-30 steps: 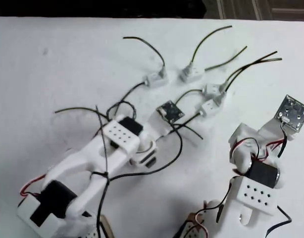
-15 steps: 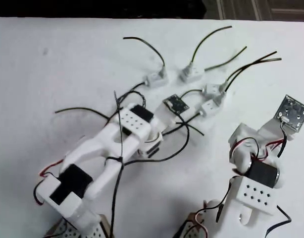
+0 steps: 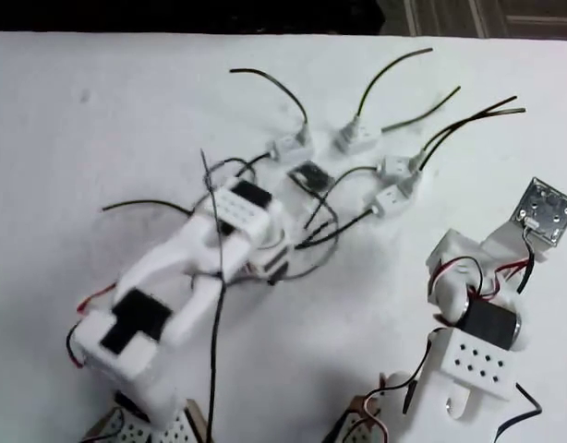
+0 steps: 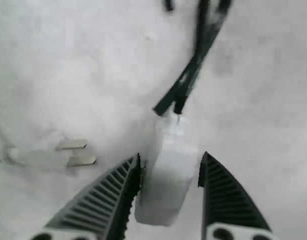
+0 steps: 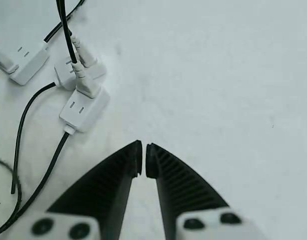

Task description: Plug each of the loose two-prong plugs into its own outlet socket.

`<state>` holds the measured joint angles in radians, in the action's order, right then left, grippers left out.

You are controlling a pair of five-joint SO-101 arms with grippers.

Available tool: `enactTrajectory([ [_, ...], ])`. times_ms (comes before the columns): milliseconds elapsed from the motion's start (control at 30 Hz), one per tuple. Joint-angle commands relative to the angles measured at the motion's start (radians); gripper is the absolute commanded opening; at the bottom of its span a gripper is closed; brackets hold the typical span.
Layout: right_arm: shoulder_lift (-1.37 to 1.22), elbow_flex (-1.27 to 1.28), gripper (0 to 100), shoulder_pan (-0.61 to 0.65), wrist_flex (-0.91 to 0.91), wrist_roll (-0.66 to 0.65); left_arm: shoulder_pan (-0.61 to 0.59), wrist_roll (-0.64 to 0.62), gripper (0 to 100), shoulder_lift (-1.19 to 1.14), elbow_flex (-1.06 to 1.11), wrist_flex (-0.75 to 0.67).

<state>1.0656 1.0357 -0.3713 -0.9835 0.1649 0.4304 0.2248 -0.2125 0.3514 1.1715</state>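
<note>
My left gripper [image 4: 168, 160] is open and straddles a white block [image 4: 166, 185] whose two black wires lead away from it. One finger touches the block and a thin gap shows at the other. I cannot tell whether this block is a plug or a socket. A loose two-prong plug [image 4: 48, 156] lies on the table beside it, prongs toward the block. In the high view the left arm [image 3: 237, 217] stretches to the white socket blocks [image 3: 288, 148]. My right gripper [image 5: 142, 150] is shut and holds nothing, just short of a socket [image 5: 81, 110] with two slots.
More white blocks with black wires [image 3: 357, 138] [image 3: 394, 166] [image 3: 390, 198] lie across the far middle of the white table [image 3: 99, 111]. Loose black wires curl around the left arm. The right arm [image 3: 477, 365] sits at the near right.
The left arm has swung away from the table's near side toward the far blocks, dragging black wires along. The right arm has stayed still.
</note>
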Motion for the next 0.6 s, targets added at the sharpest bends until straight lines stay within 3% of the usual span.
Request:
enactTrajectory([
  [0, -0.004, -0.006, 1.9, -0.004, 0.018, -0.002, -0.071, 0.077, 20, -0.025, -0.04, 0.014],
  [133, -0.004, -0.006, 1.9, -0.004, 0.018, -0.002, -0.081, 0.097, 20, -0.024, -0.038, 0.014],
  [567, -0.004, -0.006, 1.9, -0.004, 0.018, -0.002, -0.03, 0.086, 2, 0.084, -0.003, 0.057],
])
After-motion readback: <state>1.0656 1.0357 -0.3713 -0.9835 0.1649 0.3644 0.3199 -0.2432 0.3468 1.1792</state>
